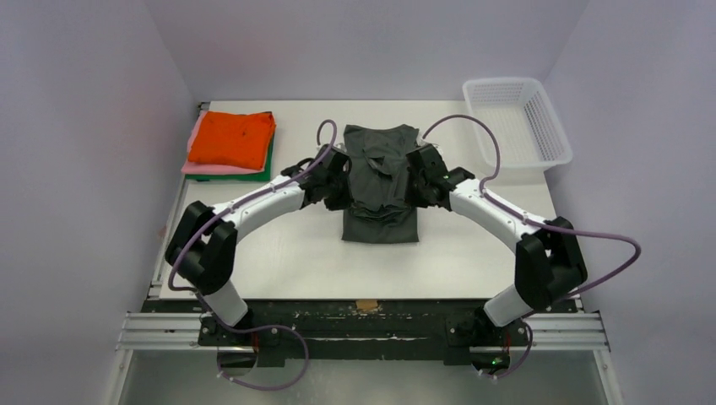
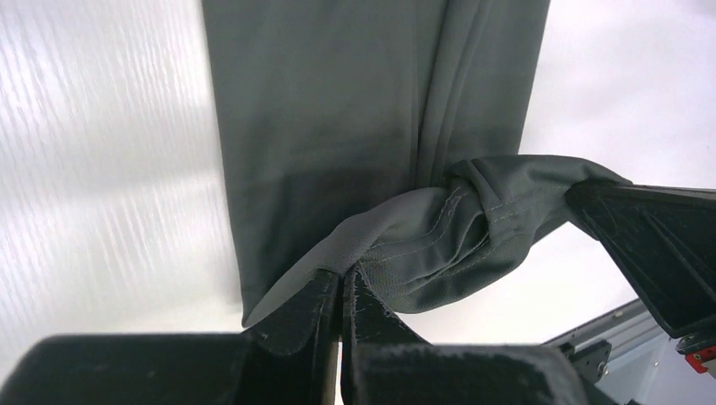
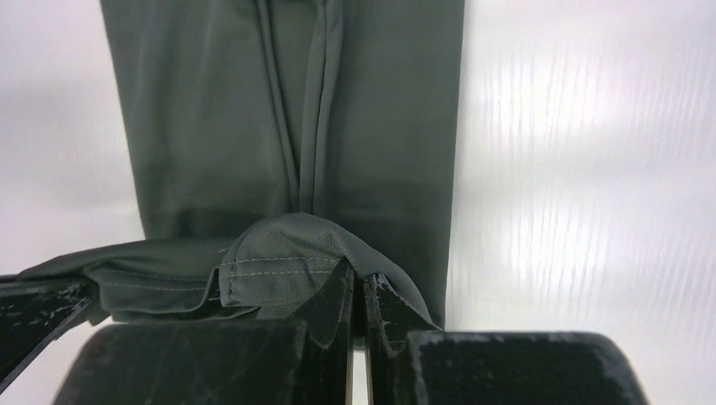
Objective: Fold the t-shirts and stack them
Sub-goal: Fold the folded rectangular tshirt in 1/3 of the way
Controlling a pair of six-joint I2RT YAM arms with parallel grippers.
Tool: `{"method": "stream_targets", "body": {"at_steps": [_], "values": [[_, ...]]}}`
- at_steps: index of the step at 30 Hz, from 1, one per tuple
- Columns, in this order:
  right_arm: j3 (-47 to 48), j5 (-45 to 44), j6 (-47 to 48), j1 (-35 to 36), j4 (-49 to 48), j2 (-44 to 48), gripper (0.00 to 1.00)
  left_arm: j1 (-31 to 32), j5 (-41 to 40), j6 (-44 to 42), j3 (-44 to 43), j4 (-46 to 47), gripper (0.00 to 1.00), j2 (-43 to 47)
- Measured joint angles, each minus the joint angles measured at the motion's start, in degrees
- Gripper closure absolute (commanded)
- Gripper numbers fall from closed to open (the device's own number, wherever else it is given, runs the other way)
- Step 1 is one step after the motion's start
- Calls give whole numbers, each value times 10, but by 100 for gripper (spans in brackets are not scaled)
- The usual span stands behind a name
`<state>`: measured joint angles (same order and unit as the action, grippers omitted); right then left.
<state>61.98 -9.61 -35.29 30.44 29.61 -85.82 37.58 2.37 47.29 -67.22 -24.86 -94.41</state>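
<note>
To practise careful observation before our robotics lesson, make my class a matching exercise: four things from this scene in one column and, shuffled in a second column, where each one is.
Column one
1. dark grey t-shirt
2. orange t-shirt
3. green t-shirt
4. white basket

Column two
a. at the far right corner of the table
b. bottom of the folded stack
c. pinched by the left gripper and the right gripper
d. top of the folded stack

Pairs: 1-c, 2-d, 3-b, 4-a

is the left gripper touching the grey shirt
Touching: the left wrist view shows the left gripper shut on a hem fold of the dark grey t-shirt.
</note>
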Motion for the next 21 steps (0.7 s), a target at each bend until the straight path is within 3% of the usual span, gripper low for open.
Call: {"method": "stream_targets", "body": {"at_steps": [4,7,9,11,13,17,21], "values": [[39,2,16,-29,-18,-63,96,-27,9,-13,-50,-12,97,-53],[61,7,26,-52,-26,-95,87,-43,21,-20,-91,-19,78,-99],[81,22,40,-72,-43,-120,61,-56,30,-24,-118,-26,57,-129],[103,45,52,-94,-62,-149,48,-72,41,-30,-146,-35,40,-155],[140,71,70,-115,-70,-185,38,-94,55,-34,-183,-52,3,-177],[155,93,99,-135,-91,-183,28,-127,55,-42,-175,-47,0,-142],[57,119,116,-119,-133,-78,27,-119,52,-45,-71,-30,0,-17]]}}
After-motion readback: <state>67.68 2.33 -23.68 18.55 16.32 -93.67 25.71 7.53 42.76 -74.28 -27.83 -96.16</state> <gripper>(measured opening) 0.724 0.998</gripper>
